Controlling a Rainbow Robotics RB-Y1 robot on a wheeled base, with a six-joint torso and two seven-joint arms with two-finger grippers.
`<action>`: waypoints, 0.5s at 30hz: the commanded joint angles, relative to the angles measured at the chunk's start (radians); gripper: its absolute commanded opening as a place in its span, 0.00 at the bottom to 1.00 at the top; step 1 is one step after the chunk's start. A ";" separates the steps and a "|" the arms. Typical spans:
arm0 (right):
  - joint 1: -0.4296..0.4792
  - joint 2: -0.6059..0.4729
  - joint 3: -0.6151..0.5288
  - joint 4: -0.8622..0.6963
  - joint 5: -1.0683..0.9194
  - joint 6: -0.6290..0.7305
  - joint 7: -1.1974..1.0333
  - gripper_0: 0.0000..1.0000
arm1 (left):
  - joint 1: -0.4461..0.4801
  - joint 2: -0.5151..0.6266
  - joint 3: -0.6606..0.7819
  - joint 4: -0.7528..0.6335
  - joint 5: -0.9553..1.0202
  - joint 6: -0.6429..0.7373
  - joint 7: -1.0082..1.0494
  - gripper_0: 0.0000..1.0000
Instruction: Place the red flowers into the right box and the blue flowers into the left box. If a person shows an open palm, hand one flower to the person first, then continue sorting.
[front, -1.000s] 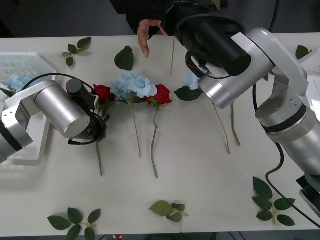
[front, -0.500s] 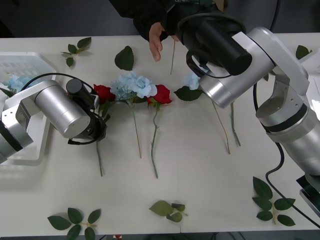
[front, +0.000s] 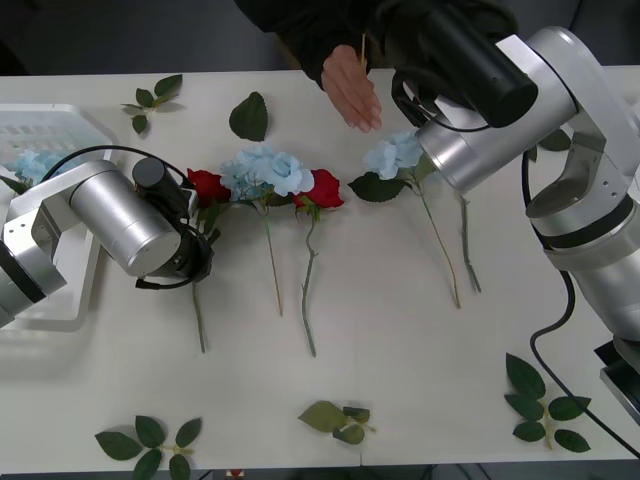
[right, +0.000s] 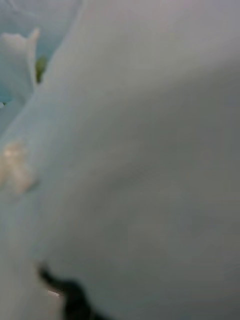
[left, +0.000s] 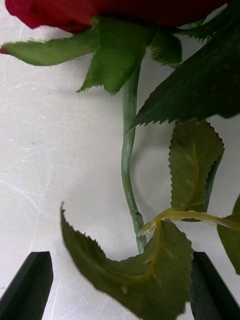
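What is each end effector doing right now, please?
Left end effector: open, astride a rose stem on the table.
Right end effector: cannot be told; a blue flower sits close against its camera.

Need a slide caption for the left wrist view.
Open left gripper straddles a red rose stem on the white table.

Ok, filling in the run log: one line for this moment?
left gripper: open, astride red rose stem | right gripper: at person's hand, blue flower against its camera | left box: one blue flower

blue flower (right: 130, 150) petals | pressed close to lens | blurred
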 joint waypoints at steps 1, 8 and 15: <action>-0.052 0.025 -0.024 -0.016 -0.009 -0.015 -0.038 0.00 | 0.007 -0.014 0.031 -0.006 -0.013 -0.007 0.001 0.75; -0.052 0.023 -0.024 -0.016 -0.042 -0.015 -0.030 0.31 | 0.007 -0.014 0.031 -0.006 -0.016 -0.007 0.001 0.75; -0.052 0.023 -0.024 -0.016 -0.062 -0.015 -0.030 0.75 | 0.007 -0.014 0.031 -0.006 -0.016 -0.007 0.001 0.75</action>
